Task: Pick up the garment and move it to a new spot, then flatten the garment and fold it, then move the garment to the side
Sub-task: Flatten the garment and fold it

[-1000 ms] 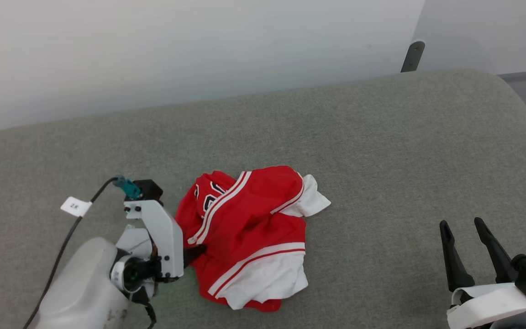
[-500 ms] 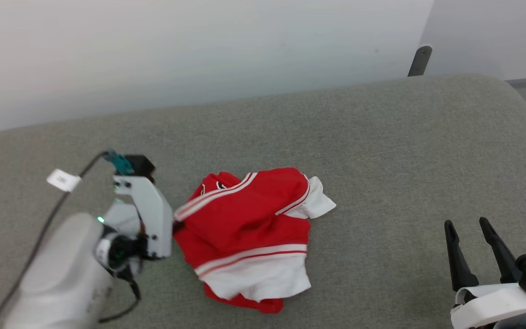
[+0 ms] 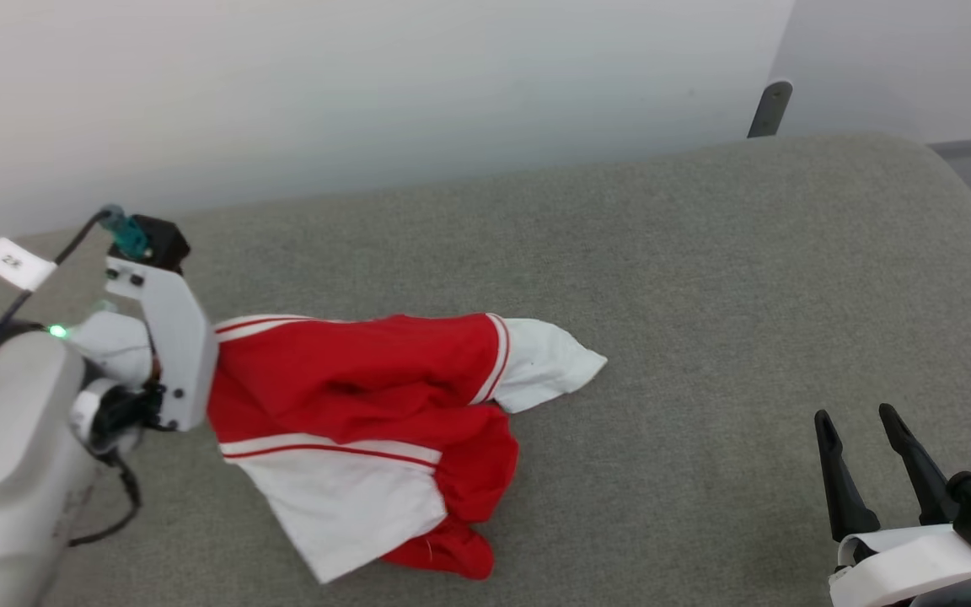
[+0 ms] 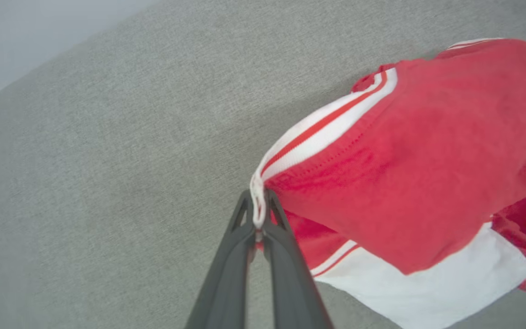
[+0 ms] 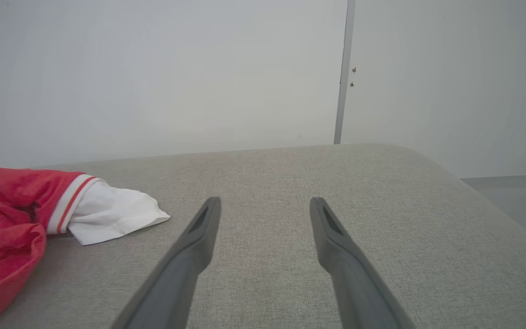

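Garment (image 3: 351,384) clamped at edge in L end effector (image 4: 258,197); R end effector (image 5: 265,202) spread wide

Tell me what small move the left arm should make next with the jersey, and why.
Probably lower the left gripper and let the garment go. It is shut on the striped trim of the garment, and the far white sleeve lies on the grey cushion, so letting go should lay the rest there too. The right gripper is open, apart from it.
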You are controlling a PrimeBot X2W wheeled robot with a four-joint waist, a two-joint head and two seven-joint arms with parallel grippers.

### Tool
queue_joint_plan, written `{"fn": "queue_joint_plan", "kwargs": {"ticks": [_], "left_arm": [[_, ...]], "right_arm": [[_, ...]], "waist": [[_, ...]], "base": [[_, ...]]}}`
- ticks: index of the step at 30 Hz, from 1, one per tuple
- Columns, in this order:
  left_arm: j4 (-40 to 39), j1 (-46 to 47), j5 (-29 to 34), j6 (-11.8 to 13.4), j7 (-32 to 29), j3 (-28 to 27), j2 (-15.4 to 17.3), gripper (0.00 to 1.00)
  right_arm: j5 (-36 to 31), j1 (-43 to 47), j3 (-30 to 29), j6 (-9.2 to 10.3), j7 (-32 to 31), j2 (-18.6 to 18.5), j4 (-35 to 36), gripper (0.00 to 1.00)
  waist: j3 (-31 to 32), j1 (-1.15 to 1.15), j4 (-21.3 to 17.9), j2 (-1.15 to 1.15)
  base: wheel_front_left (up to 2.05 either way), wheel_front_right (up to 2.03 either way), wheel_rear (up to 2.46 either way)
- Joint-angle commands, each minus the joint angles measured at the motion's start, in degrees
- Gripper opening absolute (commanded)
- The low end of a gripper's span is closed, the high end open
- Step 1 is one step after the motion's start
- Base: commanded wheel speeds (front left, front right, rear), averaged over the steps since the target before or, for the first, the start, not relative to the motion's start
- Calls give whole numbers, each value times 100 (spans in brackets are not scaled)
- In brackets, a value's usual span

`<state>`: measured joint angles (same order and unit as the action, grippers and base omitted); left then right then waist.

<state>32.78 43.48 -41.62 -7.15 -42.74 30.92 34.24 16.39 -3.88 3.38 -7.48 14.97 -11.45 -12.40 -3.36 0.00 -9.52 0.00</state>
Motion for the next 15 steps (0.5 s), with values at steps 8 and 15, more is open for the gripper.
{"fn": "queue_joint_plan", "kwargs": {"ticks": [8,15], "left_arm": [[335,69,63,-29,377,155,159,0],[820,32,-151,-34,783,178,-102,13]], "right_arm": [[21,-51,44,-3,31,-44,44,100],[20,-144,48,-3,31,-50,64,100]], "waist": [[-264,0,-136,0],[-458,0,-154,0]], "base": [[0,0,0],[0,0,0]]}}
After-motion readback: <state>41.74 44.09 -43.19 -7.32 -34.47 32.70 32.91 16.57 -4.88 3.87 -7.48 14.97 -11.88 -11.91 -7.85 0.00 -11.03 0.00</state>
